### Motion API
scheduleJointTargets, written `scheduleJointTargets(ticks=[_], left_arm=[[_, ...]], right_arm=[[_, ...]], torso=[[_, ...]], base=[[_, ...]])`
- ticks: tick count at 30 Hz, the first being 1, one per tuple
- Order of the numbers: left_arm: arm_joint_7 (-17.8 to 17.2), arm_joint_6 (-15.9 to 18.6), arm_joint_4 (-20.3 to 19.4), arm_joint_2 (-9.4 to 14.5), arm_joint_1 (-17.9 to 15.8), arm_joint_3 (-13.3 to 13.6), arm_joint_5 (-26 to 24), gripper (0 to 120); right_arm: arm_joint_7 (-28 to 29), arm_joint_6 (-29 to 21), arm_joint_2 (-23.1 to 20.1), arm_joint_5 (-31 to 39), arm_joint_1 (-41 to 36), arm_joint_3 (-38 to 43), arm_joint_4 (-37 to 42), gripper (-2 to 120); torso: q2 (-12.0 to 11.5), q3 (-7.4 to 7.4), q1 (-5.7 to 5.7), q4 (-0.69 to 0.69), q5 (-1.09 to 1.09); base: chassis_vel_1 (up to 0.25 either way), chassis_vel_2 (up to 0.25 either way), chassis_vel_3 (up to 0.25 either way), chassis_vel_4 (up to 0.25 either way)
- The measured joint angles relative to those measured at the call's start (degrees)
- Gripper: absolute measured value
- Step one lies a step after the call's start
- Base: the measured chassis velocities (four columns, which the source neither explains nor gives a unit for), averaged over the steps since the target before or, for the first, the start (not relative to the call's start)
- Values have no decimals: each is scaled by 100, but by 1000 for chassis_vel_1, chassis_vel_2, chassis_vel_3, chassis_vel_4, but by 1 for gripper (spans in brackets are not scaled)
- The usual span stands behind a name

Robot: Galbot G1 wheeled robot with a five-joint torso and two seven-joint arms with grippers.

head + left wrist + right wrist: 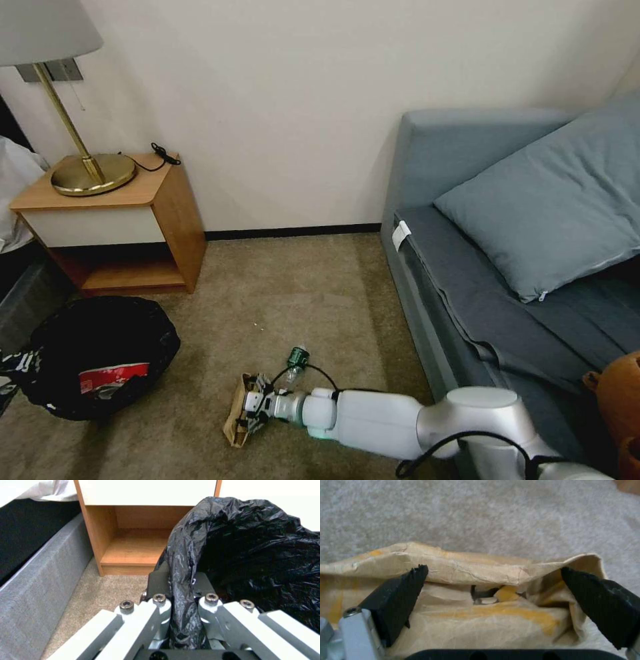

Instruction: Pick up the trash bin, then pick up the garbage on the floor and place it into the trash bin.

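Beige carpet (pixel 280 313) covers the floor between a wooden nightstand (pixel 133 220) at the upper left of the head view and a grey-blue sofa (pixel 507 267) on the right.

We see the tan crumpled paper scrap (pixel 235 417) lying on the carpet at the lower centre of that view, with the right gripper (pixel 250 408) down on it. In the right wrist view the paper scrap (pixel 480 620) sits between the two black fingertips (pixel 400 600), which stand wide apart, one at each end of the paper and touching or almost touching it; they have not pinched it. Just beyond the gripper, toward the wall, a small clear bottle with a green label (pixel 294 363) lies on the carpet, close to the white right arm (pixel 400 420) and its black cable.

At the lower left of the head view is the round trash bin lined with a glossy black bag (pixel 100 353), resting low near the nightstand. A red-and-white wrapper (pixel 112 381) lies inside it. The bin is well apart from the paper scrap, off to its left. In the left wrist view the left gripper (pixel 181 610) is clamped on the folded bag edge at the bin's rim (pixel 186 580), the black plastic squeezed between its two metal fingers (pixel 160 605).

A brass lamp (pixel 83 167) stands on the nightstand, and a grey-blue pillow (pixel 553 213) lies on the sofa.
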Motion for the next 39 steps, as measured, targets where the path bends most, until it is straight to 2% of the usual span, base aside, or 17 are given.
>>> scheduleJointTargets(ticks=[16,18,23,24,26,27,30,33,35,39], left_arm=[[29,-186,-152,-132,261,-205,-49,4],[33,-202,-161,-140,291,-231,-51,4],[41,-228,-235,-159,400,-338,-89,4],[41,-228,-235,-159,400,-338,-89,4],[42,-228,-276,-173,419,-369,-105,4],[42,-228,-276,-173,419,-369,-105,4],[41,-222,-289,-195,413,-381,-108,4],[41,-220,-288,-207,398,-380,-104,4],[40,-217,-288,-245,387,-370,-82,4],[36,-216,-289,-278,387,-367,-57,4]], right_arm=[[-49,183,252,-722,-342,392,-775,100],[-67,197,266,-770,-365,418,-816,96],[-160,208,307,-827,-410,463,-868,80],[-160,208,307,-827,-410,463,-868,80],[-199,208,323,-826,-412,462,-868,69],[-199,208,323,-826,-412,462,-868,69],[-210,230,348,-787,-414,444,-851,51],[-212,230,353,-768,-414,443,-836,45],[-212,229,377,-736,-402,448,-840,33],[-225,240,392,-727,-401,457,-857,24]], torso=[[1,-1,0,0,1],[1,-1,0,-1,1],[2,0,-1,-2,-3],[2,0,-1,-2,-3],[2,0,-1,-2,-3],[2,0,-1,-2,-3],[0,1,0,2,-4],[0,1,0,2,-3],[-1,1,0,4,1],[-2,2,0,4,0]], base=[[0,0,0,0],[0,0,0,0],[0,0,0,0],[0,0,0,0],[0,0,0,0],[0,0,0,0],[0,0,0,0],[0,0,0,0],[0,0,0,0],[0,0,0,0]])
